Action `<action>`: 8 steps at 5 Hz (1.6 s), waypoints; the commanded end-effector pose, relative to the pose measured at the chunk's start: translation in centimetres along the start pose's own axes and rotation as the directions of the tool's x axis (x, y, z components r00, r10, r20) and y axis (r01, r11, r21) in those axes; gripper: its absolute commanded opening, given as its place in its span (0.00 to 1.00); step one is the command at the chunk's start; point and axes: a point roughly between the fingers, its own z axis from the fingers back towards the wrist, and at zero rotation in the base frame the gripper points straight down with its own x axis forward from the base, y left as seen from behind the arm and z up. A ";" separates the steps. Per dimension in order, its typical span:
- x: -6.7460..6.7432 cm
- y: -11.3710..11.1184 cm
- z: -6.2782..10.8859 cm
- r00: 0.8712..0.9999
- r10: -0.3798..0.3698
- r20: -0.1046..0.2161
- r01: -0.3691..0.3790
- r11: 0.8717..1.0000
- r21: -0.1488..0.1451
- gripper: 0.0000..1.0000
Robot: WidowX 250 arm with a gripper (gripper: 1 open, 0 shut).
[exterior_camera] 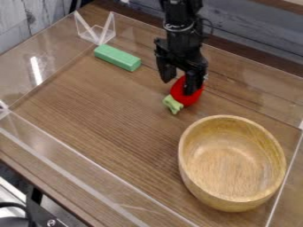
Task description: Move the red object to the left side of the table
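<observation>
The red object [190,91], a small round toy fruit with a light-green stem end [173,105], lies on the brown wood-grain table [95,115] right of centre. My gripper [182,82] points straight down over it, open, with its black fingers [167,73] straddling the fruit's top. The fingers hide the upper part of the fruit. Whether the pads touch it I cannot tell.
A flat green block [119,58] lies at the back left. A wooden bowl [233,161] sits at the front right, close to the fruit. Low clear acrylic walls [95,31] border the tabletop on all sides.
</observation>
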 end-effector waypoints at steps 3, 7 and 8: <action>1.3 0.2 2.3 0.997 -0.005 0.071 0.004 1.000 0.018 0.00; -0.4 3.5 4.0 0.994 0.044 0.096 -0.048 0.998 0.037 0.00; 0.1 3.0 2.6 0.996 0.032 0.082 -0.035 0.999 0.034 0.00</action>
